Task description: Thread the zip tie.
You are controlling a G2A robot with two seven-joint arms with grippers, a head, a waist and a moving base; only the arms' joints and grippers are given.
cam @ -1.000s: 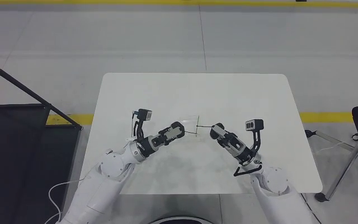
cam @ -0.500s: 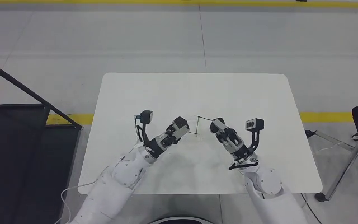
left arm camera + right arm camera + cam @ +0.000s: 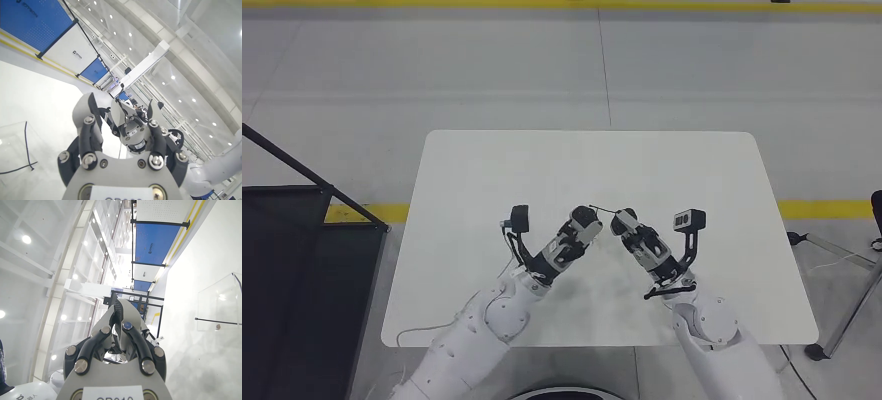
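Left tool (image 3: 121,103) drew toward right tool (image 3: 115,308); former released; latter clenched; zip tie (image 3: 217,321) held in latter.

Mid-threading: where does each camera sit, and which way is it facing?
Top: above the arms, looking down at the table; both arms show, left gripper and right gripper nearly meeting.
Left wrist: behind its open jaws, facing the right gripper and ceiling.
Right wrist: behind its shut jaws, tilted up at the ceiling.
Shared: both wrist views catch the zip tie and clear box.
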